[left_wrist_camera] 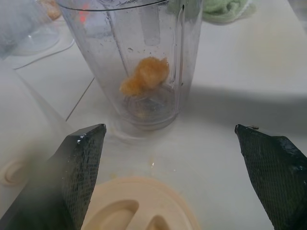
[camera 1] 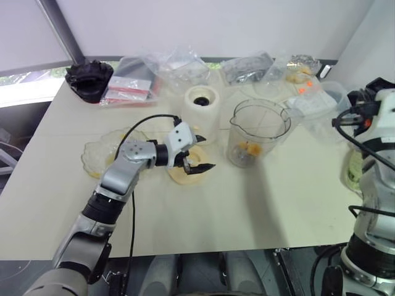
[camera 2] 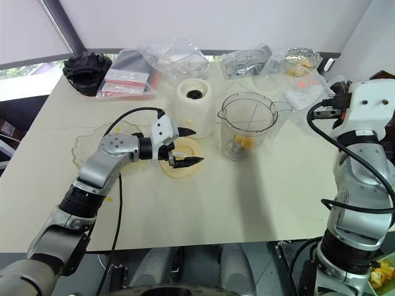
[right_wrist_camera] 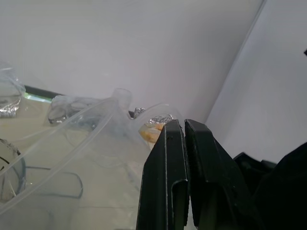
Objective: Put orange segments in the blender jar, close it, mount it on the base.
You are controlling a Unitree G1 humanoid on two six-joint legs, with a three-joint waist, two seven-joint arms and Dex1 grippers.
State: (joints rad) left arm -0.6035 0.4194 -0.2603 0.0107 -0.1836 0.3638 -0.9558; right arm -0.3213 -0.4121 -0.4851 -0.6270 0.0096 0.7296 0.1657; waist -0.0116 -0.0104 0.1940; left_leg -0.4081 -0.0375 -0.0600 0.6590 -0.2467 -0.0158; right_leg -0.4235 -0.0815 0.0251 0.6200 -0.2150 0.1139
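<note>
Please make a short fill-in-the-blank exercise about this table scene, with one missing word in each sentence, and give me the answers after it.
1. The orange segments lie inside the blender ____.
2. The left gripper hovers with open jaws over the flat cream ____.
3. The jaws of the right gripper are ____.
4. The base stands to the robot's ____ of the blender jar.

Answers: jar; lid; shut; left
</note>
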